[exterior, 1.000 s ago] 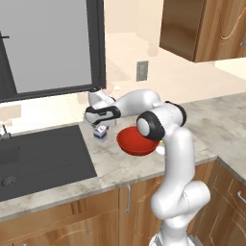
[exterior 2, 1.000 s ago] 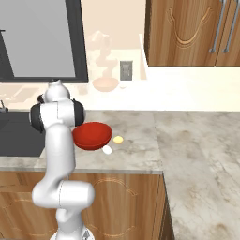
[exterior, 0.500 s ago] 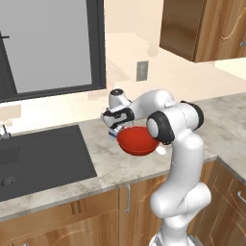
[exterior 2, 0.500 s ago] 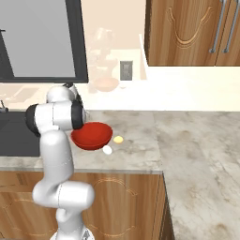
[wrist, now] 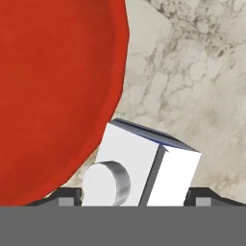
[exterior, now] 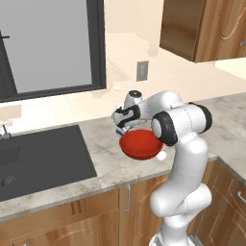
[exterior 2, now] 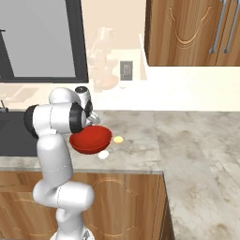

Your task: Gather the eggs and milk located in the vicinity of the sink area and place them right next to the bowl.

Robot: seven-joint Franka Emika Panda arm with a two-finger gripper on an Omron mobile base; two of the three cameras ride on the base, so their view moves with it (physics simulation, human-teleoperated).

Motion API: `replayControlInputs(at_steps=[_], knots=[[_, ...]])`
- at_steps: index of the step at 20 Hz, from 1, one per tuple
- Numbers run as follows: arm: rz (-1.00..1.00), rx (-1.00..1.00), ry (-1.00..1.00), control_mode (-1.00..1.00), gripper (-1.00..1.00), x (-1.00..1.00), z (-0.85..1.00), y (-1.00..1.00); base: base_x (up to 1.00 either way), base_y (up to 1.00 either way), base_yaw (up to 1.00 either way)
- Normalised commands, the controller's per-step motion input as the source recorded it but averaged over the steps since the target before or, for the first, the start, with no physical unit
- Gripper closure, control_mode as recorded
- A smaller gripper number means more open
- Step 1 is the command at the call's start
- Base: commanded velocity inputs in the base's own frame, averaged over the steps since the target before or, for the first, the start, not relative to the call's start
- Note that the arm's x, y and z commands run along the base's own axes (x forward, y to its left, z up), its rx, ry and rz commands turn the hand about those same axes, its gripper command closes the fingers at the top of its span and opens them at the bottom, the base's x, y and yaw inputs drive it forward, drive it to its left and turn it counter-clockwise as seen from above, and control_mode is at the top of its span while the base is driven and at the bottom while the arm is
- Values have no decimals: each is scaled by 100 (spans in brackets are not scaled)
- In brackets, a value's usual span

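Note:
The red bowl [exterior: 140, 145] [exterior 2: 90, 139] sits on the marble counter near its front edge. My gripper [exterior: 122, 121] [wrist: 132, 194] hangs low at the bowl's back left rim, shut on the milk [exterior: 119, 129] [wrist: 144, 166], a white carton with blue edges. In the hand view the carton lies between my fingertips [wrist: 67, 195], right beside the bowl [wrist: 53, 96]; whether it touches the counter I cannot tell. A white egg [exterior: 162, 155] [exterior 2: 103, 154] lies at the bowl's front right. A yellowish egg [exterior 2: 118, 139] lies just right of the bowl. The dark sink [exterior: 43, 158] is to the left.
A thin faucet [exterior: 4, 130] stands at the sink's back left. A wall outlet [exterior: 142, 70] and a dark-framed window [exterior: 48, 48] are behind the counter. Wooden wall cabinets [exterior 2: 192, 33] hang at the upper right. The counter [exterior 2: 197, 140] runs on to the right.
My gripper has carried the milk to the right, from beside the sink's corner up to the bowl's back left rim. The bowl and white egg have shifted slightly toward the front; the yellowish egg has not moved.

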Motion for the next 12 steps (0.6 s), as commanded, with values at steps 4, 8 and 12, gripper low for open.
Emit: replayControlInputs(at_steps=[4,8,12], knots=[[0,9,0,-100,-100,1,0,-30,0,0,0],[0,8,0,-100,-100,4,0,-33,0,0,0],[0,4,0,-100,-100,8,0,-25,0,0,0]])
